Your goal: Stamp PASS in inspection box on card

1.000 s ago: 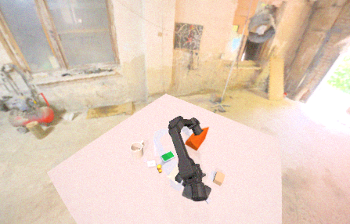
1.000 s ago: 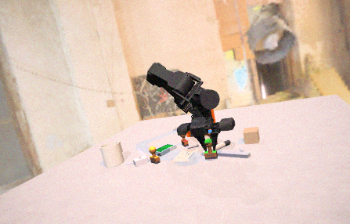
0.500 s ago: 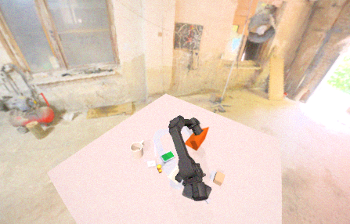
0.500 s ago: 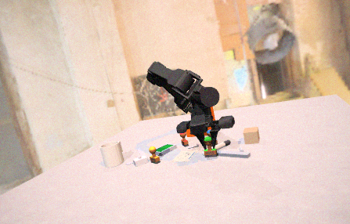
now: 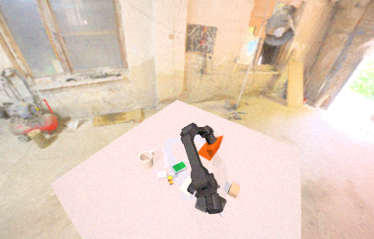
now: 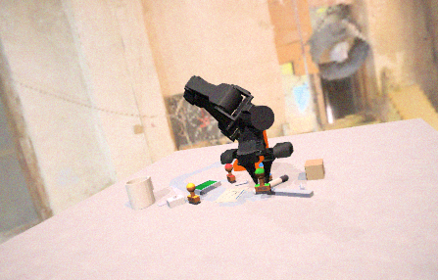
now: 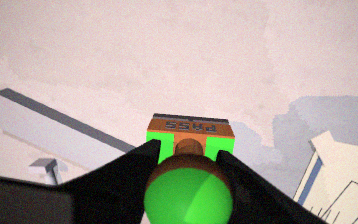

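Observation:
The PASS stamp [image 6: 263, 188] [image 7: 190, 126], brown with green patches and a green knob, is upright in my gripper [image 6: 262, 178] [image 7: 188, 154]. The gripper is shut on it, with the fingertips on either side of its neck. Its base is low over the table; I cannot tell how large any gap is. The cream card [image 6: 230, 196] [image 7: 350, 169] lies to the right in the wrist view, with part of a thin box outline showing. The green ink pad [image 5: 179, 167] [image 6: 207, 186] lies beyond the card. In the top view the arm hides the stamp and fingers.
A yellow-knobbed stamp [image 5: 170, 180] [image 6: 193, 193], a white block [image 5: 161, 175] [image 6: 175, 201] and a mug [image 5: 146, 160] [image 6: 140, 193] stand near the pad. A red-knobbed stamp [image 6: 229, 173] is behind. A long grey bar [image 6: 294, 194] [image 7: 55, 125], a marker [image 6: 279, 181] and a wooden block [image 5: 233, 190] [image 6: 315, 169] are near the gripper.

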You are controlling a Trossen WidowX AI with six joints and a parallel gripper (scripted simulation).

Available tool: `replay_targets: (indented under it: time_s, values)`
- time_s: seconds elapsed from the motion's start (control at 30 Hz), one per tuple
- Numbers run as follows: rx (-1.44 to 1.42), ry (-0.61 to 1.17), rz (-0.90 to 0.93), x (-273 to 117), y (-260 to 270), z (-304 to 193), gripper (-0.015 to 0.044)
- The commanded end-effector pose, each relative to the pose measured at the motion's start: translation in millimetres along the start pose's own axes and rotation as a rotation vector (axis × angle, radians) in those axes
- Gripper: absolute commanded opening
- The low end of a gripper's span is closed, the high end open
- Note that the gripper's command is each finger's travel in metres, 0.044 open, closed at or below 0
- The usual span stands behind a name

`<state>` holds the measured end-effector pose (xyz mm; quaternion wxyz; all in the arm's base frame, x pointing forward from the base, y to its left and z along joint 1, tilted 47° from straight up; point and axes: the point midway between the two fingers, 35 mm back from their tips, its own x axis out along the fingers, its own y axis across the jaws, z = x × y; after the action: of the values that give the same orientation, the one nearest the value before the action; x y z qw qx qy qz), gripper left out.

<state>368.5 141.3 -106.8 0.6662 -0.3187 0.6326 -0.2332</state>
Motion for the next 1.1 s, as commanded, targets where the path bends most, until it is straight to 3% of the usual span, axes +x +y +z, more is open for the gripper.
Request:
replay_targets:
  time_s: [0.0, 1.07]
  values:
    - [0.007, 0.003, 0.005, -3, 0, 0, 0.0000]
    - [0.006, 0.003, 0.007, -18, 0, -1, 0.0000]
